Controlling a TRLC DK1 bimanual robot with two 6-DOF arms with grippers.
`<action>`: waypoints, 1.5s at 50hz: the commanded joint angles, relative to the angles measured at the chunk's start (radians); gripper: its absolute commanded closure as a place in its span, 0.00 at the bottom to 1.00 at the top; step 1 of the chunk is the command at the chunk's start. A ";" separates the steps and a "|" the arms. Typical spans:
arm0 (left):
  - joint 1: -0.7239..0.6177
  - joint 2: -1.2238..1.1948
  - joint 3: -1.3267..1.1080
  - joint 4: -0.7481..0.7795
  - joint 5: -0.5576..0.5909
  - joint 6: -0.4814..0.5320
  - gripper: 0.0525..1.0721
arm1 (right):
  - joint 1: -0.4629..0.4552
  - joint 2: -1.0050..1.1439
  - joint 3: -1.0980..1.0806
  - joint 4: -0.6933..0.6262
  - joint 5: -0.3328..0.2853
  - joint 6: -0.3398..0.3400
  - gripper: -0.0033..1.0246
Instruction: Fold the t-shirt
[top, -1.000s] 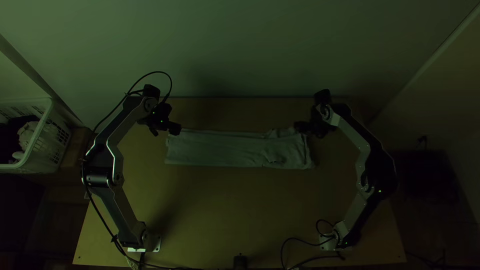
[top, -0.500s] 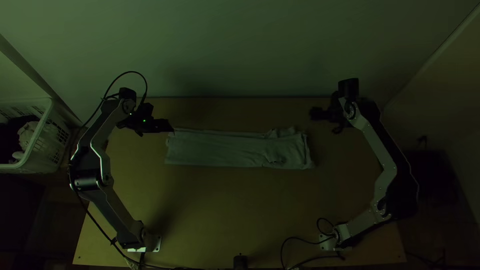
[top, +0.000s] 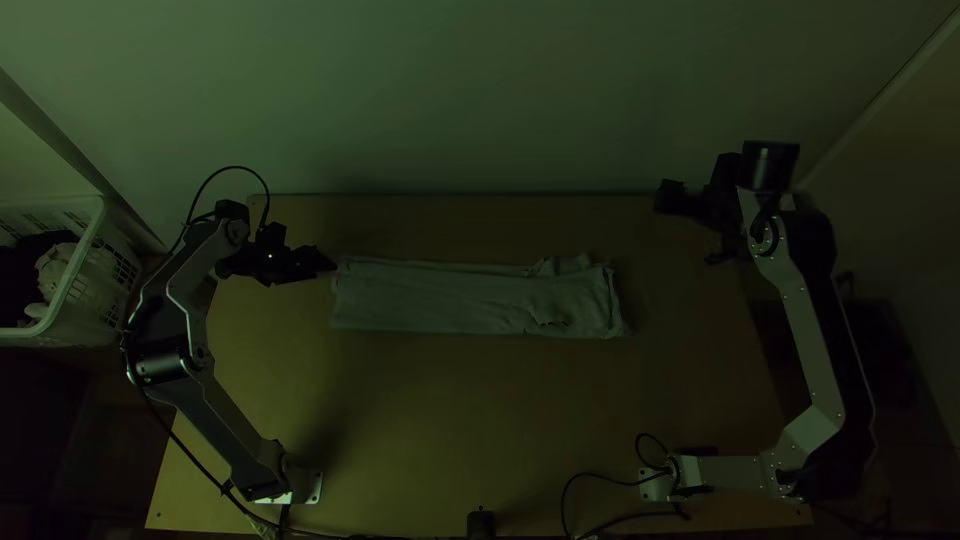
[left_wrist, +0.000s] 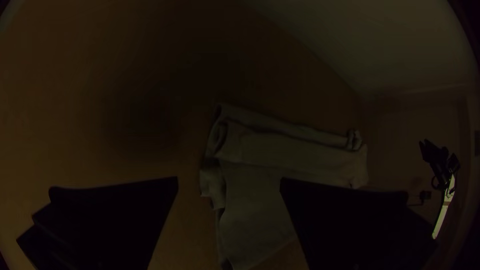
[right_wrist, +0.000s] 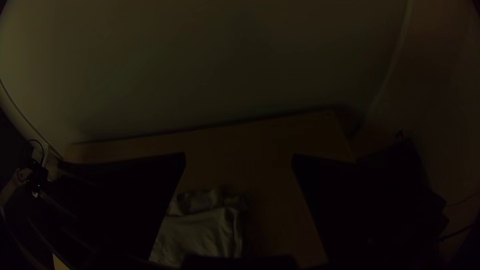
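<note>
The right gripper (right_wrist: 239, 155) has been drawn well away from the t-shirt (top: 430, 298), the left gripper (left_wrist: 229, 179) just off its end; both are held open, empty; between them a long strip is left, probably to be folded shorter.

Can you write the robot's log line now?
t-shirt: folded into a long strip on table | left gripper: open, near one end | right gripper: open, beyond the other

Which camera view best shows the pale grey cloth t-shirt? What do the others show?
The top view: the t-shirt lies uncovered, a long folded strip. The left wrist view shows it foreshortened, partly hidden; the right wrist view, one end.
</note>
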 joint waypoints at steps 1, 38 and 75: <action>0.012 0.043 -0.035 0.002 0.038 -0.009 0.04 | -0.011 -0.032 0.017 -0.004 -0.006 0.033 0.04; -0.212 0.049 -0.199 0.195 0.071 -0.174 0.04 | 0.023 -0.081 -0.007 -0.030 -0.006 0.094 0.04; -0.203 -0.099 -0.250 0.267 -0.156 -0.247 0.97 | 0.054 -0.152 -0.145 0.014 -0.006 0.122 0.04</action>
